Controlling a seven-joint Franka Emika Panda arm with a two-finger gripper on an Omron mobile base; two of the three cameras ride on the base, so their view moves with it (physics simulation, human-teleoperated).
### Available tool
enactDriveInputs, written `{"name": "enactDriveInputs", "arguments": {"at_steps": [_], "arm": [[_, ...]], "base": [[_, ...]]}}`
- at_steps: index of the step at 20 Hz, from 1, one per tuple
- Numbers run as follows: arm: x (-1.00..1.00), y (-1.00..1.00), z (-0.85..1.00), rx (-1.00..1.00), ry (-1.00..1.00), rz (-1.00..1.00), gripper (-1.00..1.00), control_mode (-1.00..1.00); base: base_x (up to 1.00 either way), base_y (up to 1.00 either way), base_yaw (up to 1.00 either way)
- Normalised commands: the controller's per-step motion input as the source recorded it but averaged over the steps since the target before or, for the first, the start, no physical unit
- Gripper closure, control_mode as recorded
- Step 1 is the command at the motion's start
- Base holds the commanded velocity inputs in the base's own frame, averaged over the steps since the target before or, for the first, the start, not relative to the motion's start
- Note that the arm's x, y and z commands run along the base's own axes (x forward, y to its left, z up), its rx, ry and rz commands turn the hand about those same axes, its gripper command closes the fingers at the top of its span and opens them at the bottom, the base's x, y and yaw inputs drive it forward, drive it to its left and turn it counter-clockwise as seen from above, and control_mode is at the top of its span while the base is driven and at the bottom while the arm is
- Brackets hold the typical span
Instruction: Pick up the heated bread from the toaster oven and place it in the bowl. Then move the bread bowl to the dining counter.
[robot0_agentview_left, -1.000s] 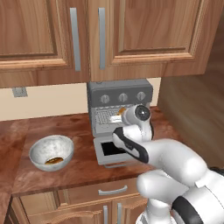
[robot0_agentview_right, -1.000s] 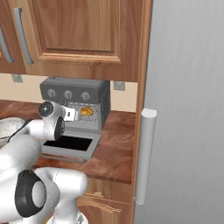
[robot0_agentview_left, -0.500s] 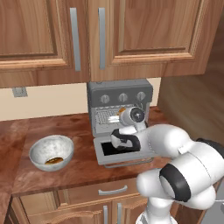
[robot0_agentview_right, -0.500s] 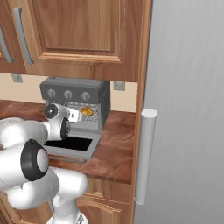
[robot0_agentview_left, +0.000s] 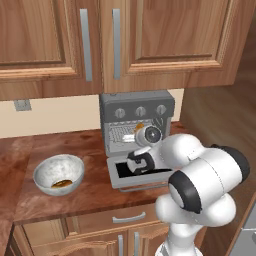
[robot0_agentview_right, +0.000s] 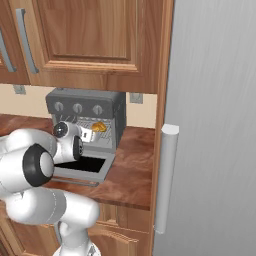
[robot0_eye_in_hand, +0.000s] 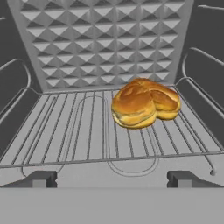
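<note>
Gripper (robot0_eye_in_hand: 112, 178) spread wide, nothing held, aimed into toaster oven (robot0_agentview_left: 137, 111) with door dropped open. Heated bread (robot0_eye_in_hand: 145, 102) seen on wire rack (robot0_eye_in_hand: 78, 131), right of centre, beyond fingertips. Bowl (robot0_agentview_left: 58, 173) on counter left of oven.

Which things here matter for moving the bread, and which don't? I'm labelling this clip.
Job:
- heated bread on the rack
- toaster oven, door down
- bowl on the counter, left of the oven
- pincer, open, facing the bread

Lying about:
- brown food piece in the bowl
- wall cabinets
- fridge
</note>
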Motion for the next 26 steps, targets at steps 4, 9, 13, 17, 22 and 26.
{"name": "enactDriveInputs", "arguments": {"at_steps": [4,9,13,17,22,26], "arm": [[0.0,0.0,0.0,0.0,0.2,-0.02,-1.0,-1.0],[0.0,0.0,0.03,0.0,0.11,0.0,-1.0,-1.0],[0.01,0.06,0.16,0.0,-0.05,0.0,-1.0,-1.0],[0.09,0.05,0.03,0.0,-0.05,0.0,-1.0,-1.0],[0.32,0.09,-0.06,-0.01,0.0,0.0,-1.0,-1.0],[0.34,0.09,-0.18,-0.01,0.0,0.0,-1.0,-1.0]], "base": [[0.0,0.0,0.0],[0.0,0.0,0.0],[0.0,0.0,0.0],[0.0,0.0,0.0],[0.0,0.0,0.0],[0.0,0.0,0.0]]}}
